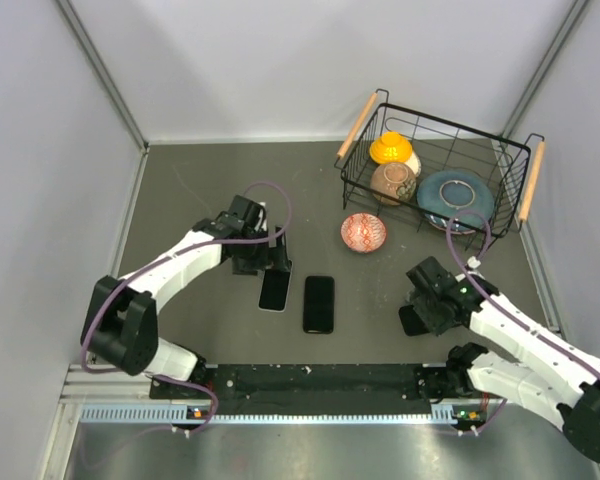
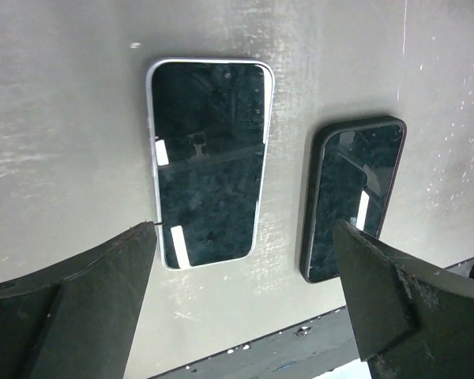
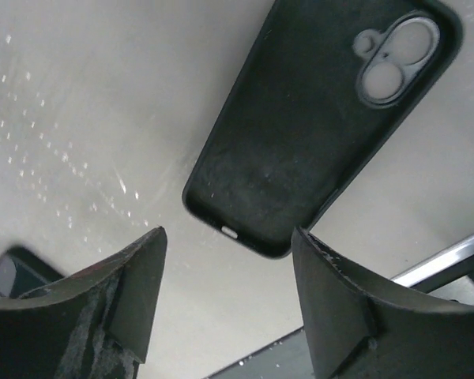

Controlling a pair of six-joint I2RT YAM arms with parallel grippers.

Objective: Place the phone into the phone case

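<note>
A silver-edged phone point(image 1: 274, 290) lies screen up on the grey table, and a black-edged phone point(image 1: 319, 304) lies just to its right. Both show in the left wrist view: the silver one point(image 2: 209, 162) and the black one point(image 2: 353, 197). My left gripper point(image 1: 270, 258) hovers over the silver phone's far end, open and empty point(image 2: 245, 292). An empty black phone case point(image 3: 320, 118) with a double camera cutout lies flat at the right point(image 1: 413, 320). My right gripper point(image 1: 427, 300) is above it, open and empty point(image 3: 225, 292), its fingers apart from the case.
A black wire basket point(image 1: 520, 165) with wooden handles stands at the back right and holds a yellow object point(image 1: 391, 148), a brown bowl point(image 1: 392, 182) and a blue plate point(image 1: 456, 197). A red patterned bowl point(image 1: 364, 232) sits in front of it. A black rail point(image 1: 310, 380) runs along the near edge.
</note>
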